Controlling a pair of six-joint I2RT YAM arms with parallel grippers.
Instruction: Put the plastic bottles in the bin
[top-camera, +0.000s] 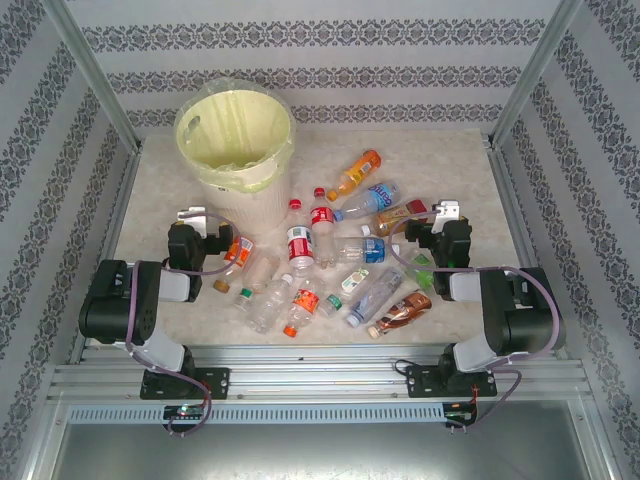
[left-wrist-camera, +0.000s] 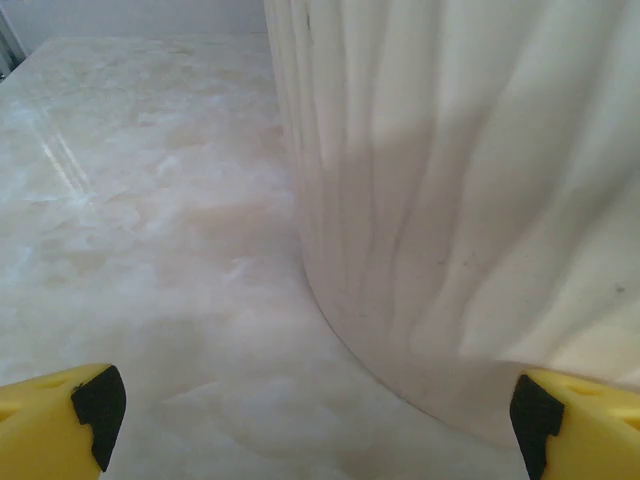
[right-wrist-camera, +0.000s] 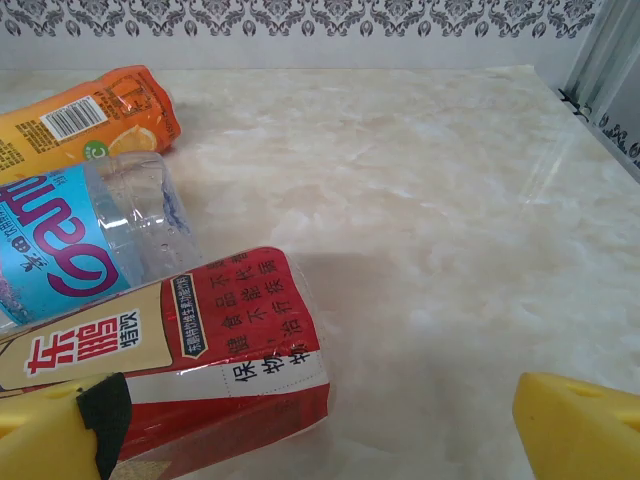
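Note:
The bin (top-camera: 235, 140), a large pale-yellow bucket, stands at the back left of the table. Several plastic bottles (top-camera: 322, 255) lie scattered across the middle. My left gripper (top-camera: 192, 216) is open just left of the bin's base; in the left wrist view the bin's cream wall (left-wrist-camera: 450, 200) rises right ahead of my left gripper (left-wrist-camera: 315, 430), with nothing between the yellow fingers (left-wrist-camera: 50, 425). My right gripper (top-camera: 449, 211) is open at the right end of the bottles. Between the fingers of my right gripper (right-wrist-camera: 315, 430) pokes the end of a red-labelled bottle (right-wrist-camera: 200, 350), untouched by the far finger.
A blue-labelled clear bottle (right-wrist-camera: 80, 245) and an orange bottle (right-wrist-camera: 90, 115) lie beyond the red one. A brown bottle (top-camera: 400, 312) lies near the front. Metal frame posts and patterned walls enclose the table (top-camera: 460, 170); bare marble lies to the right.

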